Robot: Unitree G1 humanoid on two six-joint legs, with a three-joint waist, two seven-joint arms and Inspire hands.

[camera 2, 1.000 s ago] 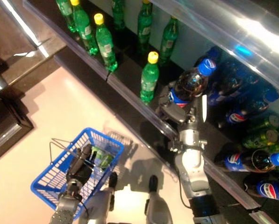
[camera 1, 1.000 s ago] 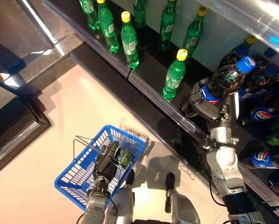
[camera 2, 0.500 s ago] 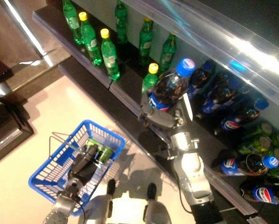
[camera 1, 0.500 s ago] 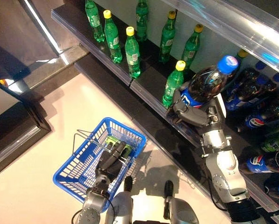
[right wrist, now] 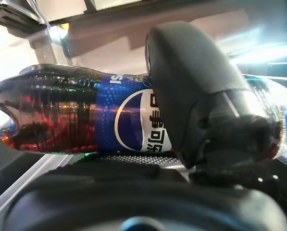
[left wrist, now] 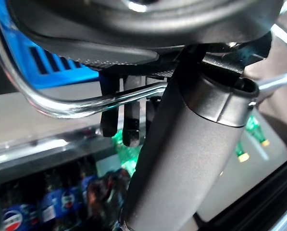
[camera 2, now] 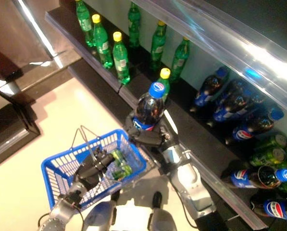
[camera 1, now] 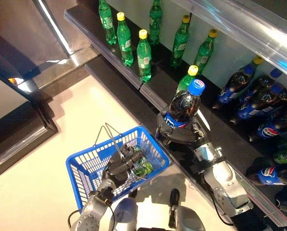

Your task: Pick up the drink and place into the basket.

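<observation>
The left hand point(camera 1: 120, 166) has its fingers point(left wrist: 131, 126) curled round the wire handle point(left wrist: 81, 107) of the blue basket point(camera 1: 88, 166), which holds green drinks. Just right of the basket's rim, the right hand point(camera 1: 179, 135) grips a dark cola bottle point(camera 1: 182, 107) with a blue cap, fingers clamped round its label, in front of the shelf point(camera 1: 148, 77).

Cola bottle point(camera 1: 182, 107) carried off the shelf point(camera 1: 239, 159) in the right hand point(camera 1: 178, 134), from 3 o'clock toward centre, now just beside the blue basket point(camera 1: 85, 169) rim at its 2 o'clock. Basket tilted and swung toward 3 o'clock by the left hand point(camera 1: 120, 166), wire handles point(camera 1: 110, 138) raised.
</observation>
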